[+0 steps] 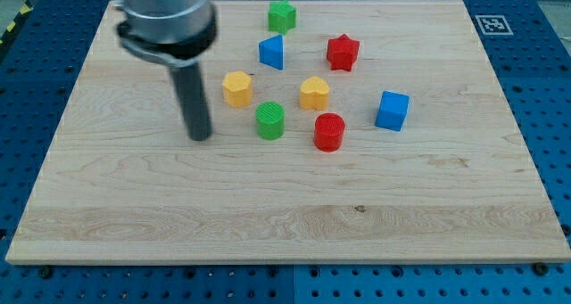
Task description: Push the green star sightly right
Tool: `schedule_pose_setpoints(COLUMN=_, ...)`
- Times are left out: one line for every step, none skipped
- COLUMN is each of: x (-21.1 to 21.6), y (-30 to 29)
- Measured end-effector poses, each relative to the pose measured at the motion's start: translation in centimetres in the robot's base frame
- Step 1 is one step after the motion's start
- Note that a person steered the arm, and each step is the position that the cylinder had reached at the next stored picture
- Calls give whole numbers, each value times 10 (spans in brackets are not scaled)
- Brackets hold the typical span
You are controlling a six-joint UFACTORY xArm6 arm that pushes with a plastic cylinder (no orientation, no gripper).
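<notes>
The blue perforated metal base (535,36) frames the pale wooden tabletop (285,206), whose grain runs from the view's left to the view's right and whose edges are all in sight except part of the top edge behind the arm. A small black-and-white printed marker (490,23) sits on its top right corner. The whole lower half of the tabletop and its right side lie bare, leaving wide room to slide things. The grey cylindrical arm housing (166,19) comes down from the view's top left and narrows to a straight dark rod; my tip (199,136) rests on the wood, left of the blocks, with a gap to the green ribbed plastic cylinder (270,120) on its right. There are no jaws on this rod, so there is nothing to spread or press together. The blue plastic cube (392,110) stands farthest right, apart from the rest. The red ribbed plastic cylinder (329,131) is the lowest block, near the green cylinder. Above them sit the yellow plastic hexagonal block (237,87) and the yellow plastic heart-shaped block (314,93). Higher still are the blue plastic wedge-like block (272,51) and the red plastic star (343,52). The green plastic star (282,16) lies nearest the top edge, just above the blue wedge, with open wood to its right.
</notes>
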State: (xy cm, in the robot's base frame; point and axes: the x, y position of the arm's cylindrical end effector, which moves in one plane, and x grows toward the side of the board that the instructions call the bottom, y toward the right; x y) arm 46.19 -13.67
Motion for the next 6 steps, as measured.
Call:
schedule_pose_setpoints(x=-44, y=-30)
schedule_pose_setpoints(x=-101, y=-29)
schedule_pose_setpoints(x=-159, y=-18)
schedule_pose_setpoints(x=-215, y=-7)
schedule_pose_setpoints(x=-253, y=10)
schedule_pose_setpoints(x=-236, y=55)
